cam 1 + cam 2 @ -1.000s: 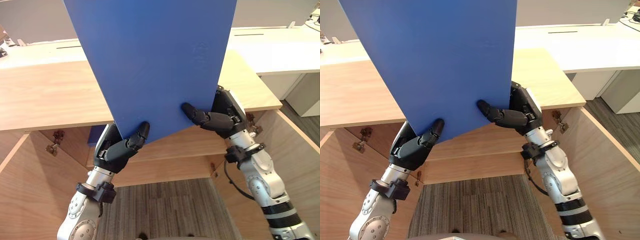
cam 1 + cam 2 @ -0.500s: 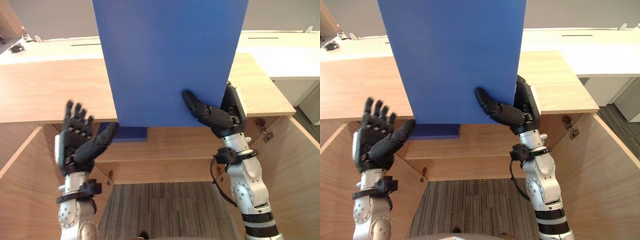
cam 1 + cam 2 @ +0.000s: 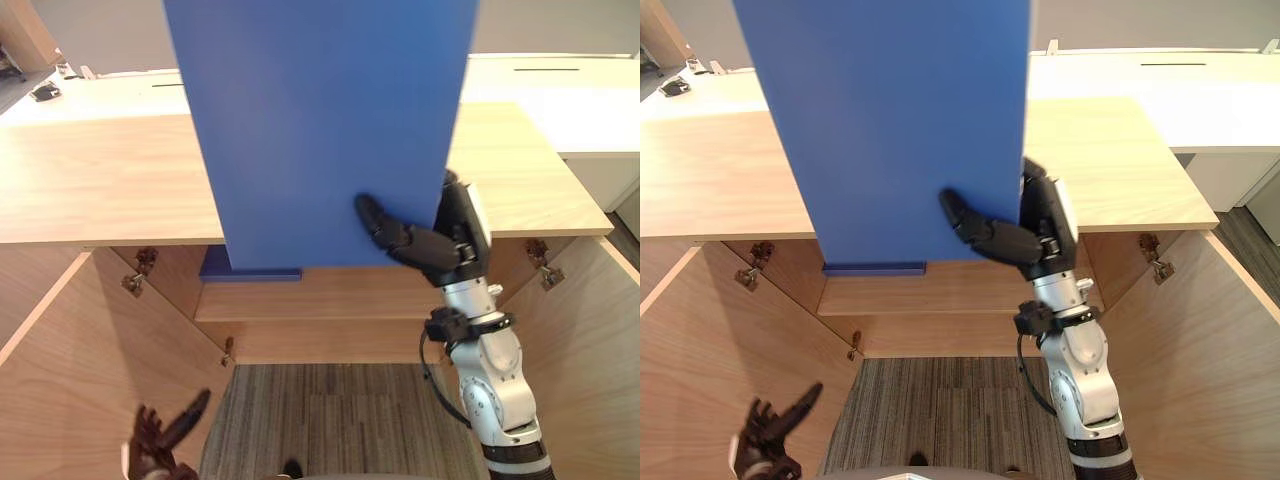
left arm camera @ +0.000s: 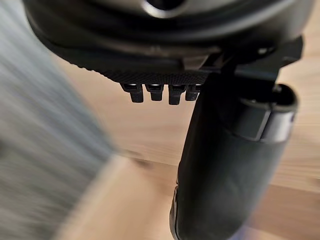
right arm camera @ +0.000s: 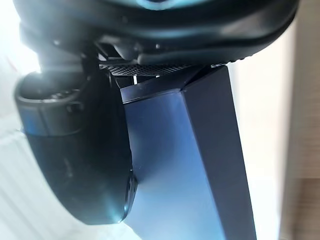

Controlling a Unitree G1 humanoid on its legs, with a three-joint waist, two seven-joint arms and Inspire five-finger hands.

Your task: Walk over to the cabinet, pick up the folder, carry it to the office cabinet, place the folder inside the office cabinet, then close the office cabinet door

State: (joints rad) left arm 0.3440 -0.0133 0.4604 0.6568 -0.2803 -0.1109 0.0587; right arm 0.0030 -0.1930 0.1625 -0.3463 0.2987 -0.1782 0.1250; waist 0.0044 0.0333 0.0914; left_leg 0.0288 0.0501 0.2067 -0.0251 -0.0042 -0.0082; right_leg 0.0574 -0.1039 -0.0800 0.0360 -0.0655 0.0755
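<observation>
**Folder held upright by the right hand before the open cabinet**

The folder (image 3: 320,130) is held upright in front of the cabinet (image 3: 100,180). It is gripped at its 5 o'clock corner by the right hand (image 3: 445,245). The thumb is pressed across the blue front face, and the fingers are hidden behind the folder. In the right wrist view the thumb is seen lying flat against that face. The upper edge of the folder is cut off at 12 o'clock. Its lower edge is seen just above the shelf (image 3: 330,300) inside the cabinet. The left edge of the folder is free and is touched by nothing.

The left hand (image 3: 160,445) is seen low at 7 o'clock, well apart from the folder. Its fingers are loosely spread and nothing is held. Part of it is cut off by the lower edge of the view.

Both doors are swung open, the left door (image 3: 90,370) at 8 o'clock and the right door (image 3: 590,350) at 4 o'clock. Open room is left between them over the carpet (image 3: 320,420).

A dark blue thing (image 3: 250,272) rests on the left end of the shelf. It is mostly covered by the folder, so what it is cannot be told.
</observation>
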